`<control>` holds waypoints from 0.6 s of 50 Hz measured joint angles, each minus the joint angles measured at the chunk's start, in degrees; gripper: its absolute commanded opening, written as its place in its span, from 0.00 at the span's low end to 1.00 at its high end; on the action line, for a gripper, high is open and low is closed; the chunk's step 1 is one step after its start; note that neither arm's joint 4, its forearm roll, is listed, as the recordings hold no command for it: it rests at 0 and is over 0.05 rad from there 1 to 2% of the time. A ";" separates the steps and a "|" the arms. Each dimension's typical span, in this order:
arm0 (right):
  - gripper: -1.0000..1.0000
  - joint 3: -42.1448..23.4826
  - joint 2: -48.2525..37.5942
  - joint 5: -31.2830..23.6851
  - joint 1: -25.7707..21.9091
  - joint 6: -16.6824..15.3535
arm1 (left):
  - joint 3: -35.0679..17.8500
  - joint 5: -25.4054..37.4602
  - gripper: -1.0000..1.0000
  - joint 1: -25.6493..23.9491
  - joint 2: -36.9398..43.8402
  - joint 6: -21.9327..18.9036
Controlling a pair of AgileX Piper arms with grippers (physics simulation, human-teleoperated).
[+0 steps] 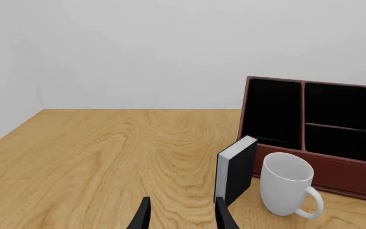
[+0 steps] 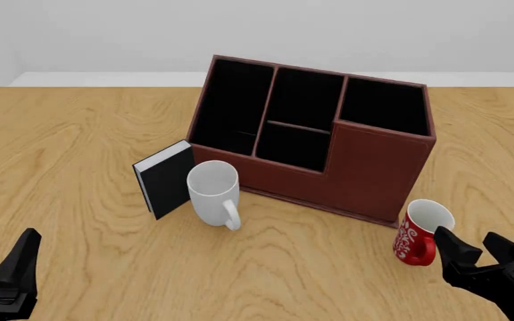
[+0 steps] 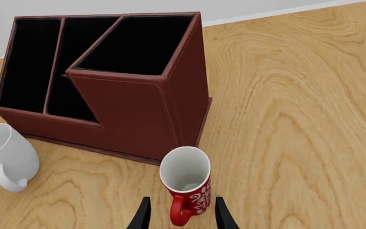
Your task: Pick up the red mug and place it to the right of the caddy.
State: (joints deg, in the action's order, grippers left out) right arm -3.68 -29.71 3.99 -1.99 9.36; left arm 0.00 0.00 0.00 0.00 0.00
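Spreading under everything, the wooden table (image 2: pixel 78 154) runs back to a pale wall, and its near edge lies out of sight in every view. On it the caddy (image 2: pixel 377 177) stands as the biggest object, a dark reddish-brown box with black-lined compartments; the left wrist view cuts off its far end, and the black lining swallows whatever detail the compartment floors have. Just beside its front left corner a small black book (image 2: pixel 169 179) stands on end with its white page edge showing, and in the right wrist view only a dark sliver of it appears at the picture's border. A white mug (image 2: pixel 213 192) stands upright next to the book, close enough in the front view that I cannot tell whether they touch. The red mug (image 2: pixel 416 237) stands upright on the table near the caddy's front right corner, slightly apart from it, with white lettering too small to read; its handle faces the right gripper (image 3: pixel 179 214). That gripper's two dark fingers are spread wider than the mug, one on each side of the handle, and grasp nothing; its arm is cut off at the front view's lower right corner. The left gripper (image 1: pixel 181 215) sits low at the near left, well apart from every object, fingers parted and bare, only their tips visible.
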 measured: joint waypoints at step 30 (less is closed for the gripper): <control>1.00 3.39 -12.37 12.76 -0.40 2.10 | 0.00 0.00 1.00 0.00 0.00 0.00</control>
State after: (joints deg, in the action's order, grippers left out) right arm -0.30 -42.08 16.75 -2.39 11.46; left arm 0.00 0.00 0.00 0.00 0.00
